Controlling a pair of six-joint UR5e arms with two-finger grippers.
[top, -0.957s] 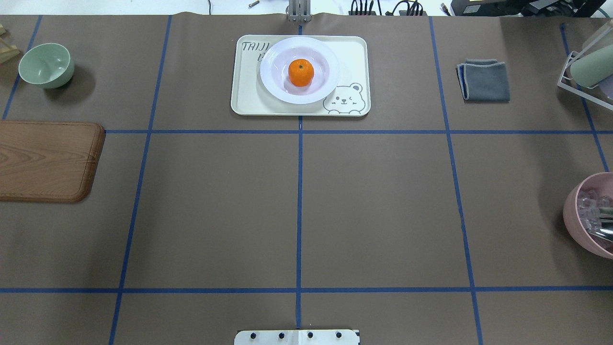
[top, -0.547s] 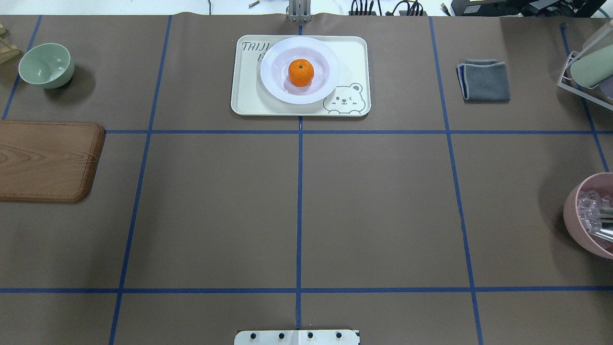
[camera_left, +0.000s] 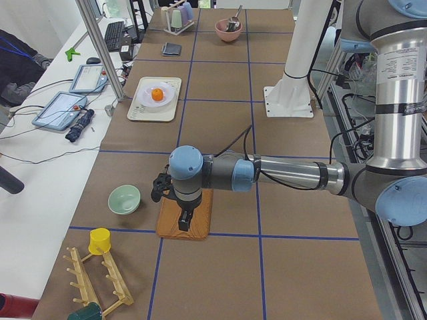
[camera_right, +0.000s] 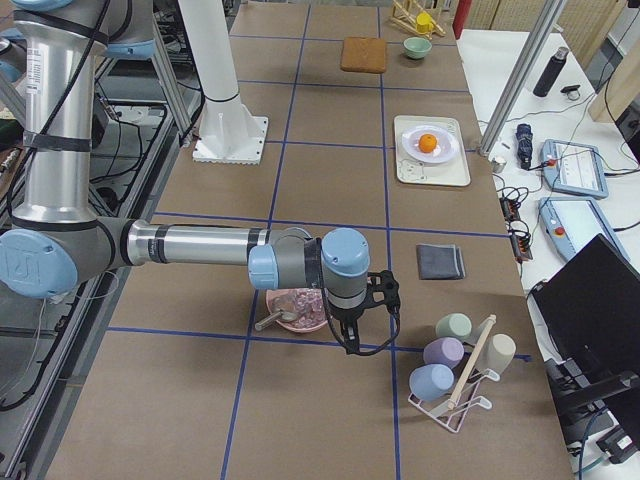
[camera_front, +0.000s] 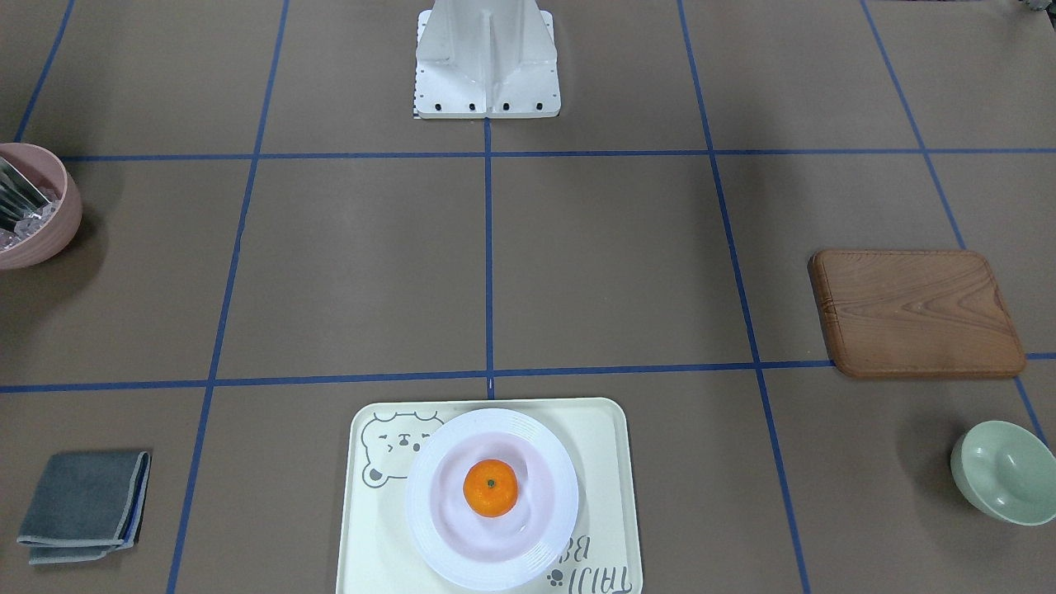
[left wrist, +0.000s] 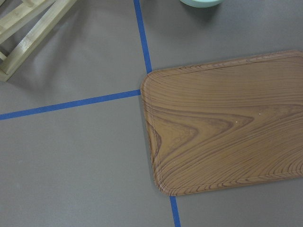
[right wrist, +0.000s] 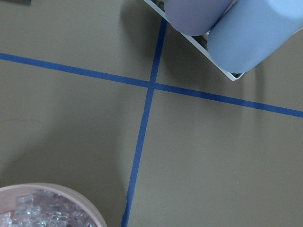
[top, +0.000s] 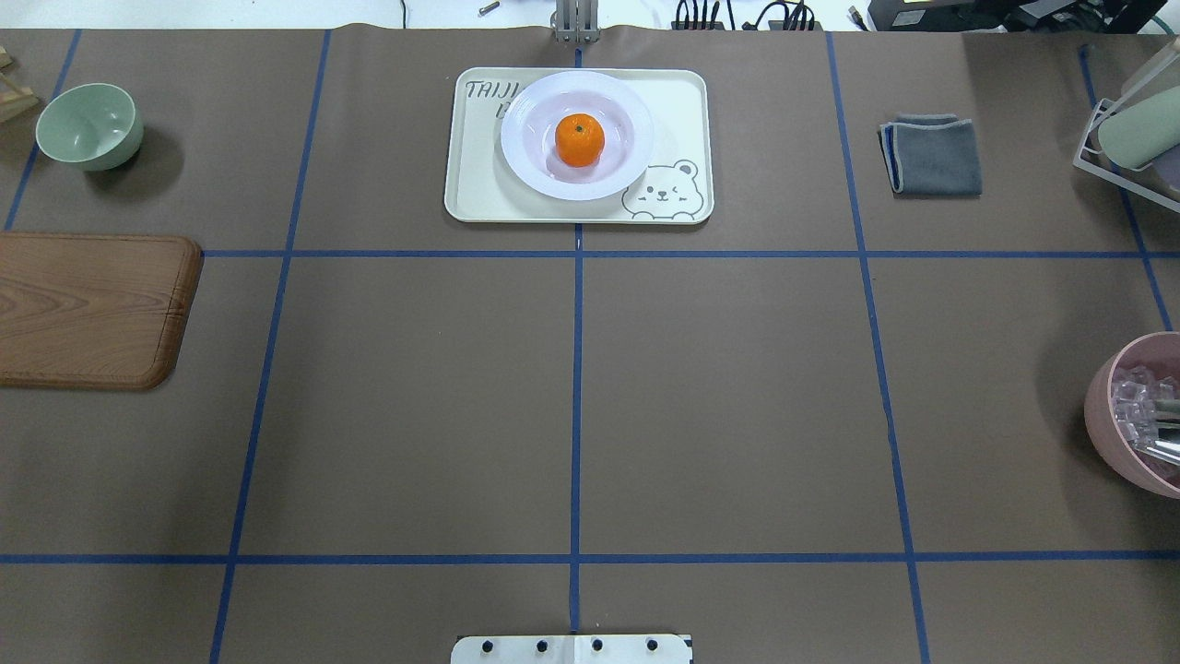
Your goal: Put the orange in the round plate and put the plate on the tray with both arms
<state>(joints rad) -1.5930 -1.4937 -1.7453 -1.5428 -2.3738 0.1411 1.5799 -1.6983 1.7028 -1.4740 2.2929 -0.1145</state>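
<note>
The orange (top: 580, 139) lies in the middle of the round plate (top: 638, 138). The plate stands on the tray (top: 684, 111) at the far centre of the table; the front-facing view shows the same orange (camera_front: 490, 487), plate (camera_front: 429, 516) and tray (camera_front: 609, 462). Neither arm is near them. My left gripper (camera_left: 182, 220) hangs over the brown wooden board, seen only in the exterior left view. My right gripper (camera_right: 352, 328) hovers beside the pink bowl, seen only in the exterior right view. I cannot tell whether either gripper is open or shut.
A wooden board (top: 83, 309) and a pale-green bowl (top: 89, 124) sit at the left. A folded grey cloth (top: 933, 155), a cup rack (top: 1129, 138) and a pink bowl (top: 1138, 415) sit at the right. The white base (camera_front: 487, 58) stands at the near edge.
</note>
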